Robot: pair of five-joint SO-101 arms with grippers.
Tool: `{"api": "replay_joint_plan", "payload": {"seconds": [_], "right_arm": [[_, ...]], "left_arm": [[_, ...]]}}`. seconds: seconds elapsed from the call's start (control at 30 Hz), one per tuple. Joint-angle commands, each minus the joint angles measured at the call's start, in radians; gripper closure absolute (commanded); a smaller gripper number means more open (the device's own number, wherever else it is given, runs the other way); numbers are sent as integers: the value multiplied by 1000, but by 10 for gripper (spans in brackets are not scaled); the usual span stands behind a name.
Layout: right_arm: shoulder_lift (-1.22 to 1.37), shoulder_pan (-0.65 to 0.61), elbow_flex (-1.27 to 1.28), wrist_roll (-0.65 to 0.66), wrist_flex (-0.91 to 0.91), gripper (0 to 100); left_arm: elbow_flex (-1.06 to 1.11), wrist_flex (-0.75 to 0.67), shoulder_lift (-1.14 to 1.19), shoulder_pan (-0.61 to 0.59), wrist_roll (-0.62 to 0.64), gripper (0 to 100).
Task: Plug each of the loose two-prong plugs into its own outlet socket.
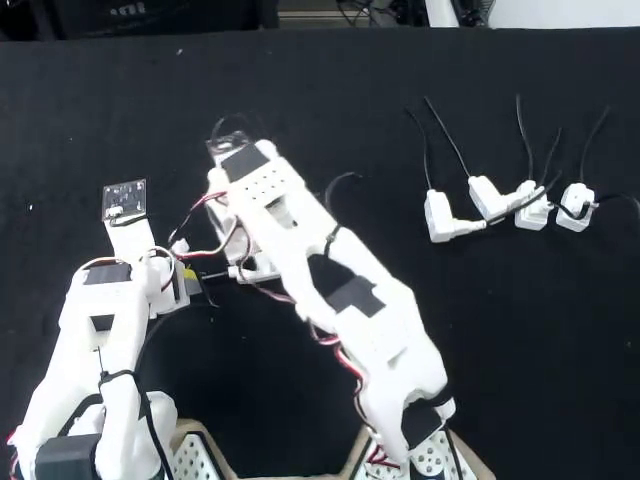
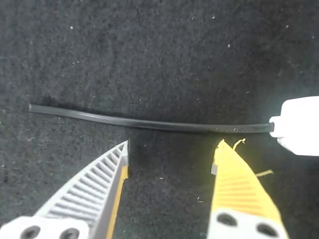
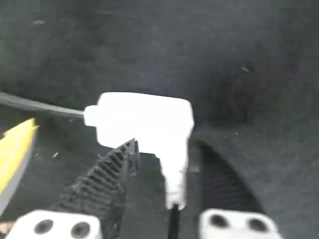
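The left gripper (image 2: 173, 149) hangs open over the black cloth-covered table (image 2: 149, 50), with a thin black cable (image 2: 149, 123) lying just past its fingertips. The right gripper (image 3: 167, 149), also spread, straddles the white L-shaped joined plug (image 3: 144, 122) and outlet socket on the table. Farther off, small white plug and outlet pieces (image 1: 440, 218) lie in a row.
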Motion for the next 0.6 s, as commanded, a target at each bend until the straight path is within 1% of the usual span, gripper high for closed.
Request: {"api": "replay_joint_plan", "payload": {"seconds": [0.0,0.07,0.17,0.27,0.3,0.37,0.5,0.57], "right_arm": [[-159,-37,-15,118,-23,676],[-225,-38,-13,157,-21,670],[-309,-34,-5,196,-20,669],[-369,-38,-4,302,-17,669],[-384,-40,-4,362,-17,669],[-404,-34,-4,539,0,669],[-384,-3,53,988,44,666],[-355,-6,119,1125,37,666]], "left_arm": [[-8,-5,-28,-10,11,730],[-8,-5,-29,-15,11,730],[-16,-5,-29,-67,18,730],[-31,-3,-29,-131,87,730],[-38,-3,-29,-157,104,730],[-39,-3,-29,-206,146,730],[-65,-3,-29,-321,249,730],[-73,-3,-29,-371,301,730]]}}
